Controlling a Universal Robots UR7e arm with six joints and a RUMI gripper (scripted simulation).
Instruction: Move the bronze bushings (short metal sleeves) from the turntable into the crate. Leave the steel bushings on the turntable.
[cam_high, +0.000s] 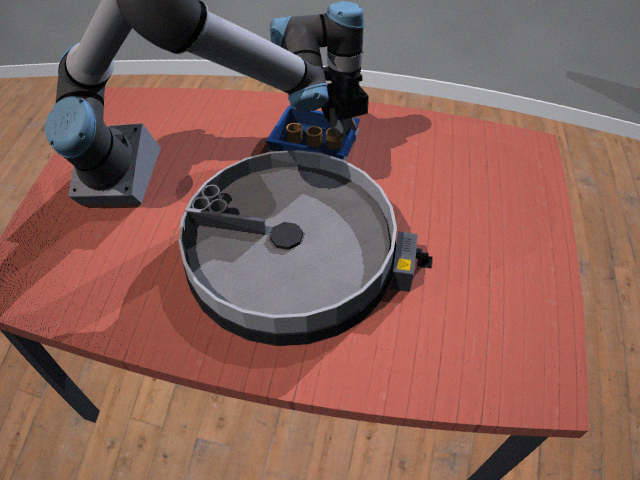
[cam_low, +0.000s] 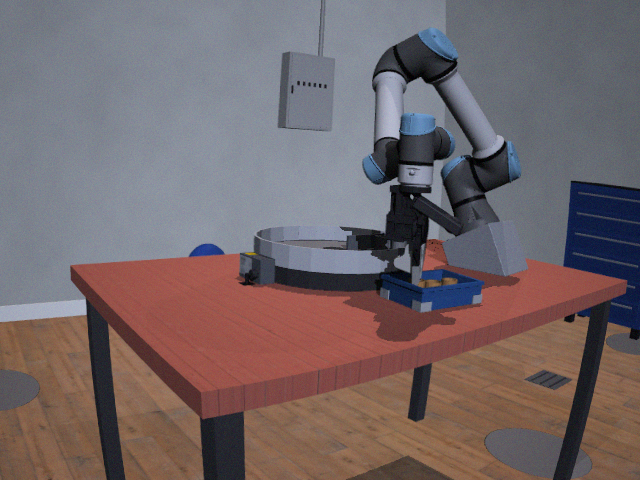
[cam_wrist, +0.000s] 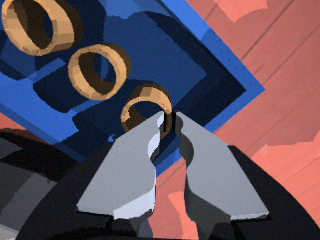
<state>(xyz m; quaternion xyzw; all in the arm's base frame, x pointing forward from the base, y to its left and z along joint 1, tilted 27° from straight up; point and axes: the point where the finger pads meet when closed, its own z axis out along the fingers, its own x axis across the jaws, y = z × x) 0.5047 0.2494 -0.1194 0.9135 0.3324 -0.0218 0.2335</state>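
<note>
My gripper (cam_high: 338, 129) (cam_low: 416, 281) (cam_wrist: 169, 113) points down into the blue crate (cam_high: 310, 149) (cam_low: 449, 299) (cam_wrist: 250, 85) and is shut on the wall of a bronze bushing (cam_high: 333, 140) (cam_wrist: 129, 110). That bushing is upright inside the crate, at or very near its floor; the fingertips hide part of its rim. Two more bronze bushings stand in the crate in a row with it, a middle one (cam_high: 313, 138) (cam_wrist: 74, 75) and an end one (cam_high: 294, 135) (cam_wrist: 59, 30). On the grey turntable (cam_high: 320, 273) (cam_low: 320, 260), three steel bushings (cam_high: 208, 198) stand together beside the divider. No bronze bushing shows on the turntable.
The turntable's raised rim stands close to the crate. A divider bar (cam_high: 232, 222) runs from the rim to the dark hub (cam_high: 286, 235). A grey box (cam_high: 405, 260) (cam_low: 266, 268) with a yellow label sits against the turntable's outside. The arm's base (cam_high: 111, 170) (cam_low: 496, 250) stands beyond the turntable.
</note>
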